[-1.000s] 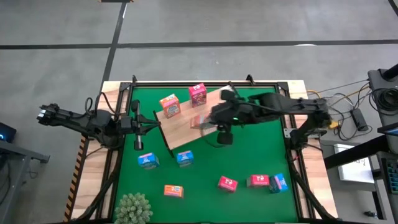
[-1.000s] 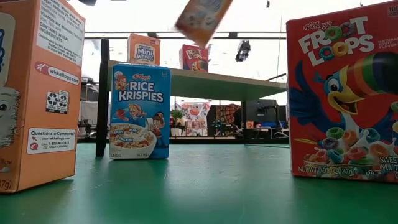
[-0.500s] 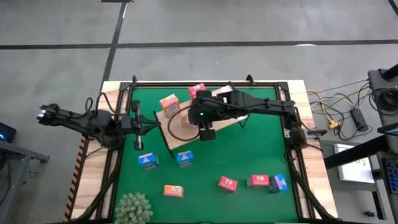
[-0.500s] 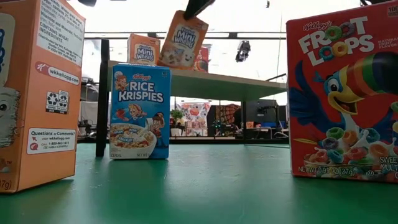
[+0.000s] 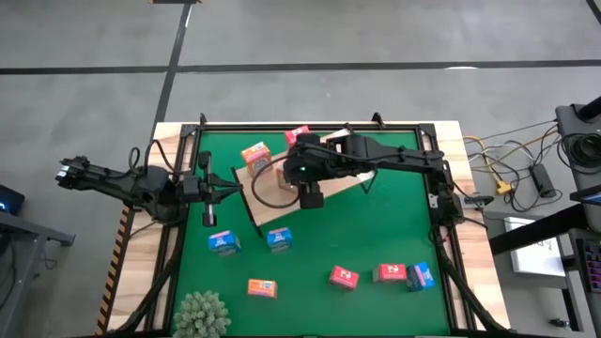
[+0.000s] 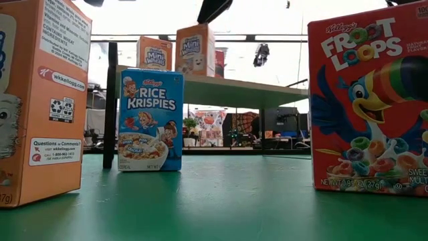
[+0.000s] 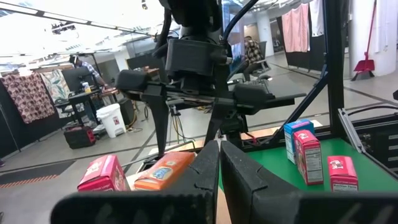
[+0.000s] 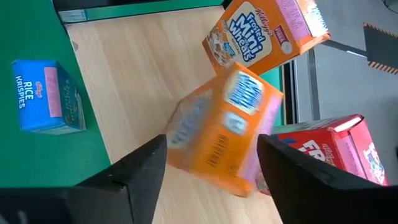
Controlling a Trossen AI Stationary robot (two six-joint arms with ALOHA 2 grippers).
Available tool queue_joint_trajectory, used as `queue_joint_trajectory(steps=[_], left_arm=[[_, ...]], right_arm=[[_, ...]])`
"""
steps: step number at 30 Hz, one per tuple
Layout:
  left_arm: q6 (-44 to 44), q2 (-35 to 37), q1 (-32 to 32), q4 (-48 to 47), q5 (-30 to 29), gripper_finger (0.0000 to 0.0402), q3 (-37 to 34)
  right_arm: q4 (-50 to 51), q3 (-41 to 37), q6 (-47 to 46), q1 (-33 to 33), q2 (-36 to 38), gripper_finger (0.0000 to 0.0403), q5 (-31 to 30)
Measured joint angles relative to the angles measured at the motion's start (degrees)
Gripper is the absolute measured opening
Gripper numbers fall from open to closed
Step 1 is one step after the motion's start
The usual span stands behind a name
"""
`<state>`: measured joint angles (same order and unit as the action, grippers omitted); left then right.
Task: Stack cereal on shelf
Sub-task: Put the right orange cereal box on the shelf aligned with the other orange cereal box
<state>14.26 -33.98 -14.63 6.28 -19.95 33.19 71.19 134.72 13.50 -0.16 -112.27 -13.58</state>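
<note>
The right tool (image 8: 208,165), fingers spread, hovers over an orange Mini-Wheats box (image 8: 224,127) (beside another (image 8: 264,28)) on the shelf (image 8: 143,74).

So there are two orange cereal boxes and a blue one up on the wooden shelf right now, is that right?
Not quite. The third box on the shelf is pink-red, not blue. The right wrist view shows it beside the two orange boxes; the blue box stands on the green mat.

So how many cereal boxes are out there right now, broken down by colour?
Orange boxes: 3
Pink-red boxes: 3
Blue boxes: 3
Total: 9
</note>
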Motion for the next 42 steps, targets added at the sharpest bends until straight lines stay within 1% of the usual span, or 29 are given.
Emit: queue_joint_trajectory(steps=[6,9,12,15,18,22,23,24,28,30,33,39,42], left_arm=[[0.00,0.04,0.00,0.04,0.00,0.0000,0.00],[0.00,0.04,0.00,0.00,0.01,0.0000,0.00],[-0.02,0.06,0.00,-0.07,0.01,0.0000,0.00],[-0.02,0.07,0.00,-0.34,0.01,0.0000,0.00],[-0.02,-0.03,0.00,-0.46,0.01,0.0000,0.00],[-0.04,-0.03,-0.02,-0.49,0.01,0.0000,0.00],[-0.04,-0.01,-0.02,-0.50,0.01,0.0000,0.00],[-0.04,-0.01,-0.02,-0.50,0.01,0.0000,0.00],[-0.04,-0.02,-0.02,-0.50,0.01,0.0000,0.00],[-0.04,-0.02,-0.02,-0.50,0.01,0.0000,0.00],[-0.04,-0.02,-0.02,-0.48,0.01,0.0000,0.00],[-0.04,-0.05,-0.02,-0.52,0.01,0.0000,0.00],[-0.04,-0.07,-0.02,-0.62,0.01,0.0000,0.00]], right_arm=[[-1.08,0.22,-1.12,0.13,0.63,0.0250,0.04],[-0.77,0.22,-2.99,0.84,2.06,0.0243,0.03],[1.55,0.24,-4.96,1.88,3.78,0.0225,0.28],[5.71,0.28,-7.91,2.67,4.69,0.0188,0.72],[8.37,-0.65,-10.08,2.67,4.49,0.0131,0.71],[6.15,-4.96,-9.40,2.38,4.02,0.0045,0.03],[5.13,-6.22,-8.60,2.07,3.98,0.0026,-0.03],[3.96,-7.45,-7.84,1.81,3.96,0.0019,-0.14],[-0.65,-10.29,-5.63,-0.41,3.93,0.0012,-1.38],[-1.57,-10.92,-4.59,-1.68,3.93,0.0010,-1.91],[-1.65,-11.02,-4.07,-3.30,3.93,0.0009,-4.26],[-1.33,-11.02,-4.28,-4.58,3.98,0.0009,-2.96],[-3.42,-11.45,-3.78,-4.48,3.98,0.0009,-2.82]])
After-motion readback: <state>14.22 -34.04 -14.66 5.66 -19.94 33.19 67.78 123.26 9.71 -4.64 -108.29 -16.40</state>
